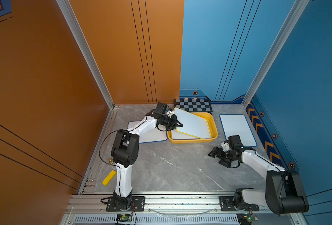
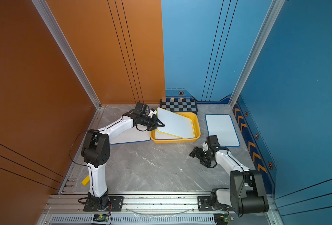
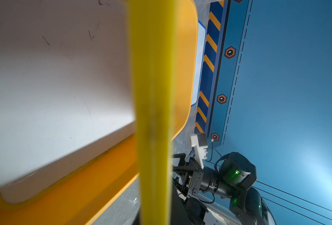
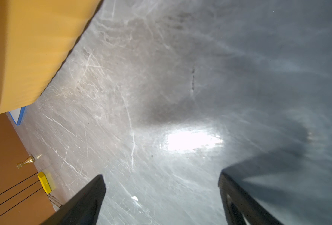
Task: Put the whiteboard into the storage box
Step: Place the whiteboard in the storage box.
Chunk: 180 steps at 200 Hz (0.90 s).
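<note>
Left fingers (image 1: 177, 124) pinch whiteboard (image 1: 192, 123) edge, tilted over storage box (image 1: 214, 126)

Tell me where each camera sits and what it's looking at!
Top views: side by side, high behind the robot, looking down on the table. The left arm and right arm show whole, with the left gripper gripping the whiteboard over the storage box.
Left wrist: on the left arm, facing along the whiteboard's yellow edge toward the right arm.
Right wrist: on the right arm, facing down at the table. The right gripper shows its two fingers spread apart.
Shared: both wrist views catch the storage box's yellow wall.
</note>
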Available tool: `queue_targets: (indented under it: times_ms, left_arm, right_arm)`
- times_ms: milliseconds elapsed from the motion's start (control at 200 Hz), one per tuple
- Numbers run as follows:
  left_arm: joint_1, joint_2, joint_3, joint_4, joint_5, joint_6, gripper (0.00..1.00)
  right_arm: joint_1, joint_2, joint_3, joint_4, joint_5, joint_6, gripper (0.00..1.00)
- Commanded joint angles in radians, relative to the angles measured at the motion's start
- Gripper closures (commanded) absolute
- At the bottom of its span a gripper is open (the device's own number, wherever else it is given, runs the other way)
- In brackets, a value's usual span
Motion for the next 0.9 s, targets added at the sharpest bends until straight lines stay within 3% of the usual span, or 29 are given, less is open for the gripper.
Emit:
queue_targets:
  times_ms: [0,380,696,896]
  left_arm:
    - [-0.006,0.01,0.003,0.015,0.041,0.031,0.83]
    - [0.022,0.057,0.004,-0.041,0.044,0.042,0.69]
    - [0.021,0.079,0.056,-0.288,-0.116,0.182,0.63]
    - [0.018,0.088,0.067,-0.329,-0.139,0.201,0.63]
  right_arm:
    - [0.015,0.043,-0.021,-0.014,0.025,-0.006,0.07]
    - [0.035,0.055,-0.023,-0.003,0.024,-0.006,0.07]
    - [0.04,0.041,-0.032,-0.002,0.019,-0.003,0.07]
    - [0.041,0.029,-0.046,0.001,0.02,-0.003,0.07]
